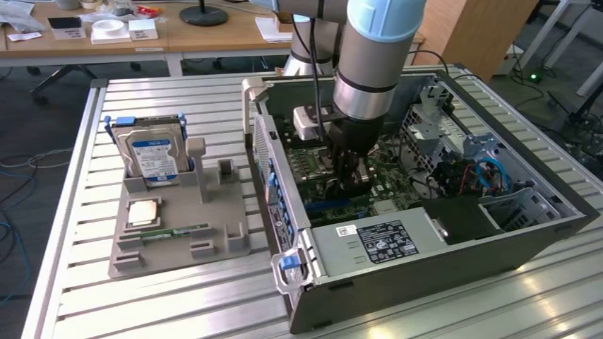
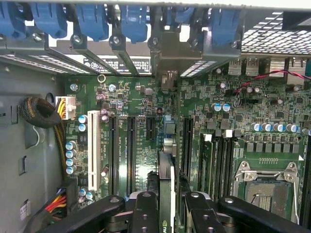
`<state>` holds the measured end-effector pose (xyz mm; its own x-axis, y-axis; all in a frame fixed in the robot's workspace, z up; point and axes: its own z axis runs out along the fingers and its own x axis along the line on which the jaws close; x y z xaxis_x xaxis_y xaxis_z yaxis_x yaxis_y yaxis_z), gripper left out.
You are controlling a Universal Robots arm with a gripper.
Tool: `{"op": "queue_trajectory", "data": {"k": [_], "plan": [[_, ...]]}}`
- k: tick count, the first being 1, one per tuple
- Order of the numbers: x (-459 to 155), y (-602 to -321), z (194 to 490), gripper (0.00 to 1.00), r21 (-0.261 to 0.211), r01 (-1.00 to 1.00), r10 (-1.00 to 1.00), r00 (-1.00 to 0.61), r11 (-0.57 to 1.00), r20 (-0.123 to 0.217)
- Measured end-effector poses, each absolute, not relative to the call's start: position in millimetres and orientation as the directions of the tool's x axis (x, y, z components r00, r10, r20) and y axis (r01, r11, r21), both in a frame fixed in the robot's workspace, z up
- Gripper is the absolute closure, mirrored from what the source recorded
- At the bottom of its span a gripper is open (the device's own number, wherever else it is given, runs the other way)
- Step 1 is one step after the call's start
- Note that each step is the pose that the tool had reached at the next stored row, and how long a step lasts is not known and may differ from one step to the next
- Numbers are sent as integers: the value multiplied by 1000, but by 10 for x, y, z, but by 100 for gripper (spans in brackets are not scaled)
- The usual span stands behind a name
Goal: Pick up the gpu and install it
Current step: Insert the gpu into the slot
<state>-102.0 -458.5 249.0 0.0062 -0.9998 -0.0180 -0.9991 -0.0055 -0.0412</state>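
Since the claw point(image 2: 172, 213) is down inside the open computer case point(image 1: 424, 279), it all comes down to how the gpu point(image 2: 165, 179) is lined up with the long black slots point(image 2: 130, 150) on the motherboard point(image 2: 252, 97). The claw is clenched on the gpu, which is pinched between the fingers point(image 2: 146, 211) and seen edge-on in the wrist view as a thin dark strip. It sticks straight out from the claw toward the board. Its long axis runs parallel to the slots and points at the row of blue latches point(image 2: 92, 19) on the case's back wall.

The gpu is hung between two of the long slots. Whatever sits right underneath is covered by the card itself, so which slot it's actually over can't be told, and whether it's touching the board can't be made out either. Probably hovering or just starting to seat, but that's a guess.

In the exterior view the claw point(image 1: 351, 185) is seen over the middle of the board.

Out on the bench point(image 1: 188, 296), toward the exterior view's left of the case, a grey holder point(image 1: 212, 205) is parked. A hard drive point(image 1: 151, 159) is stood upright in its back pocket, a square chip point(image 1: 143, 212) is laid flat in front of that, and a green memory stick point(image 1: 176, 232) is laid in a groove near the front.
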Motion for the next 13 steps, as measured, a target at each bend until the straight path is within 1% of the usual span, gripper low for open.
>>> {"op": "queue_trajectory", "data": {"k": [13], "plan": [[-1037,-4584,2485,74,-57,-998,-1000,15,-14,-18]]}}
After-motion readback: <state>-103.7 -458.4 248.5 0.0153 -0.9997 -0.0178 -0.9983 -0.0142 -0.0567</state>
